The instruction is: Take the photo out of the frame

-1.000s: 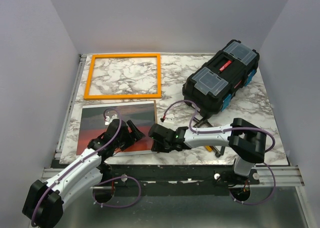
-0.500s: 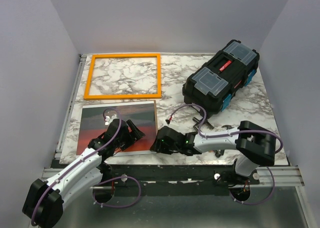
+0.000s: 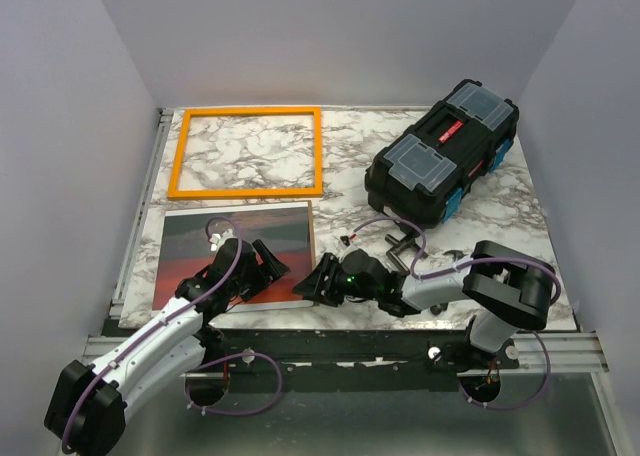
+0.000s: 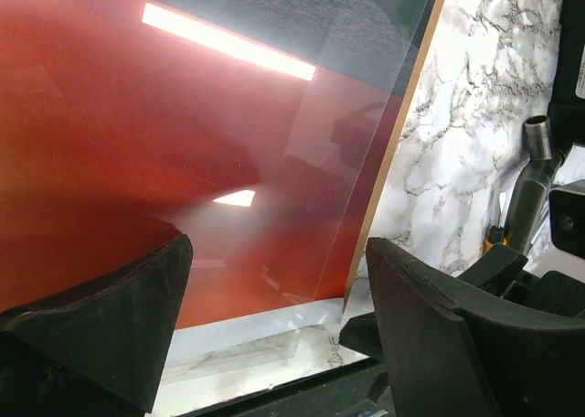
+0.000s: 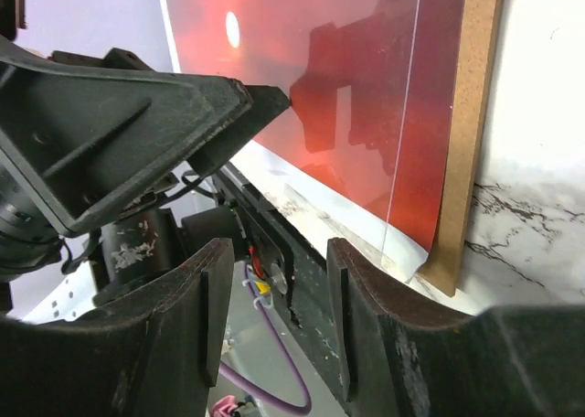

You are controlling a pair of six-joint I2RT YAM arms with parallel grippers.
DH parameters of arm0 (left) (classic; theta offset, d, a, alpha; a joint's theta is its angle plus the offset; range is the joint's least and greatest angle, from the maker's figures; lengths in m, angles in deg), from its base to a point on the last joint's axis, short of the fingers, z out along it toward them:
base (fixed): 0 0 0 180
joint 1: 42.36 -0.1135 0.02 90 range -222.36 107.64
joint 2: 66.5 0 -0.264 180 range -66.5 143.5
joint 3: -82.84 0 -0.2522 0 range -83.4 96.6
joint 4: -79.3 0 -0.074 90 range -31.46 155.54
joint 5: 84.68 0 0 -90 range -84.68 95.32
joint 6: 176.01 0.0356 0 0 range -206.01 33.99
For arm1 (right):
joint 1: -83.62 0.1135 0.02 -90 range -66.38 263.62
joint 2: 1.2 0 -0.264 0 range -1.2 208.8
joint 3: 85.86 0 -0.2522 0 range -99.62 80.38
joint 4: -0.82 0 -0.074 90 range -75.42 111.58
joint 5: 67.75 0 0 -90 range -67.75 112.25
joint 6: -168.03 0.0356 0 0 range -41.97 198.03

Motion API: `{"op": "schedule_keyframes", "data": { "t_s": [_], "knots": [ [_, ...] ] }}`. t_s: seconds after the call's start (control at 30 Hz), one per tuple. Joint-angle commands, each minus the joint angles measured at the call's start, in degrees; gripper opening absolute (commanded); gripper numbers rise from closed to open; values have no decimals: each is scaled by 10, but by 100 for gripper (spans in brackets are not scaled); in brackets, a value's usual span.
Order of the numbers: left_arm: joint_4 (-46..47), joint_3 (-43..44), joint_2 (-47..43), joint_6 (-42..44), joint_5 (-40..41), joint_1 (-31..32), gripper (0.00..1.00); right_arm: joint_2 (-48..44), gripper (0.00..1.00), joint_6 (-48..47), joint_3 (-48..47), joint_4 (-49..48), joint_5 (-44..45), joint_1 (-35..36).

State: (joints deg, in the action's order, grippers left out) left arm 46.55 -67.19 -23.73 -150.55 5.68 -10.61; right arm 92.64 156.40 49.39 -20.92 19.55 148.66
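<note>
**A:** Where is the large flat sunset photo [image 3: 235, 238] with the red-orange sky?

**B:** It lies flat on the white marble worktop [image 3: 350, 161], near left, and out of the thin bright-orange rectangular frame [image 3: 245, 190]. The frame lies flat beyond it at the far left, with only marble showing inside it. A narrow strip of marble lies between the two.

**A:** And the left pincer [image 3: 265, 261]?

**B:** Its fingers stand well apart, low over the photo's near right part, with nothing between them. In the wrist view [image 4: 274, 316] the glossy red surface fills the gap, and a clear sheet's edge runs along the photo just inside the brown board edge.

**A:** The right pincer [image 3: 318, 281]?

**B:** Also parted and gripping nothing. It is low at the photo's near right corner, pointing left toward the other pincer. Its own camera [image 5: 274, 316] shows the board's brown corner just beside one finger [image 5: 366, 326]. I cannot tell whether they touch.

**A:** Anything else?

**B:** A black plastic toolbox [image 3: 441, 165] with clear lid compartments sits far right, well apart from the photo.
</note>
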Motion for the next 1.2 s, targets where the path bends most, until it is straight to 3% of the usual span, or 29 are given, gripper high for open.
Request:
{"op": "schedule_keyframes", "data": {
  "t_s": [0.0,0.43,1.17],
  "knots": [
    [-62,-23,1,12,17,4,81,12,52,13,6,-49,-20,-10],
    [-61,-24,-2,21,18,4,81,-81,49,-44,-25,234,25,-9],
    [-67,-25,-11,19,21,4,81,4,36,-16,-43,188,11,-10]
  ]
}}
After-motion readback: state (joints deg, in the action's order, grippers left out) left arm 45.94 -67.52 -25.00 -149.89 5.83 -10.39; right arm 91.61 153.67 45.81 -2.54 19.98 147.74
